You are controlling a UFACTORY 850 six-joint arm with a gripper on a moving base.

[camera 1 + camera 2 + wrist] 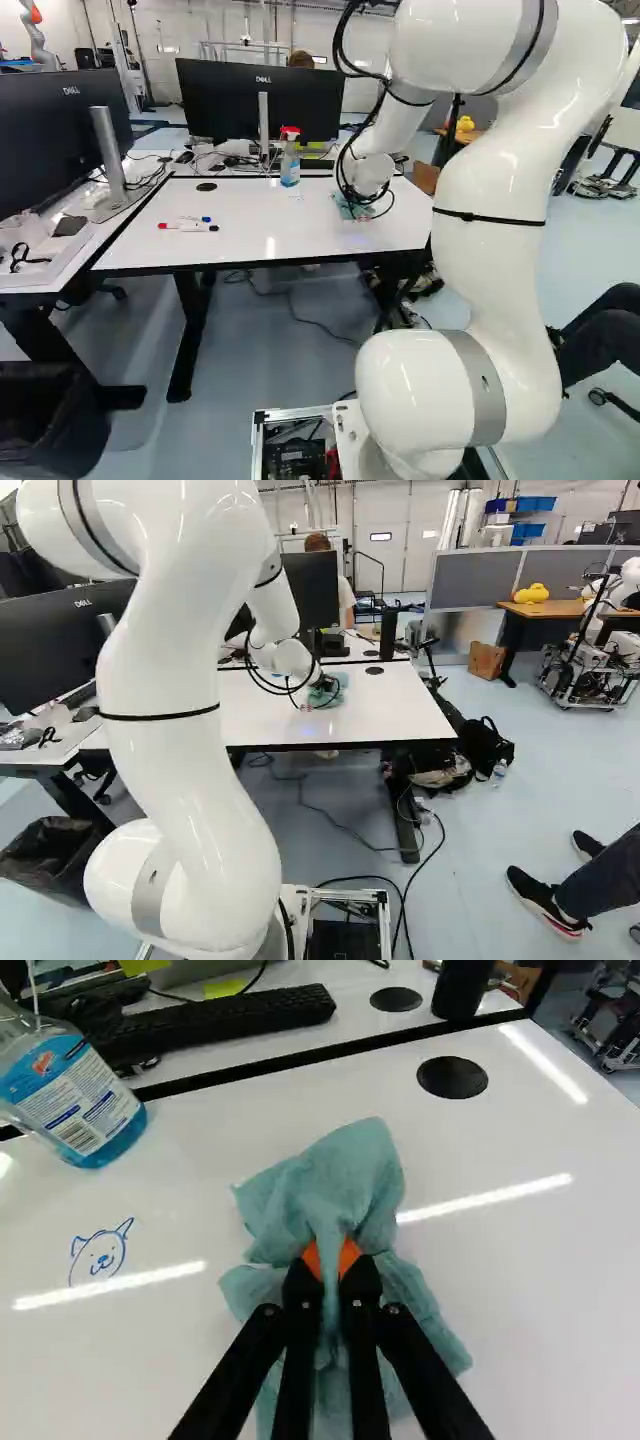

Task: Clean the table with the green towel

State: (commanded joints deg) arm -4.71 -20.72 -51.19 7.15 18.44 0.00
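Note:
At the wrist's end, my gripper (318,688) is low over the white table (270,225). In the wrist view the gripper (333,1268) is shut on a bunched fold of the green towel (345,1175), whose rest spreads on the tabletop around the fingertips. The towel (334,691) also shows beside the wrist in the right base view. A small blue drawing of a face (98,1255) marks the tabletop, off to one side of the towel.
A spray bottle of blue liquid (290,160) stands near the table's far edge. Markers (190,225) lie at the left of the table in the left base view. Monitors (262,100) and a keyboard (220,1025) are beyond. Another robot (600,630) stands far right.

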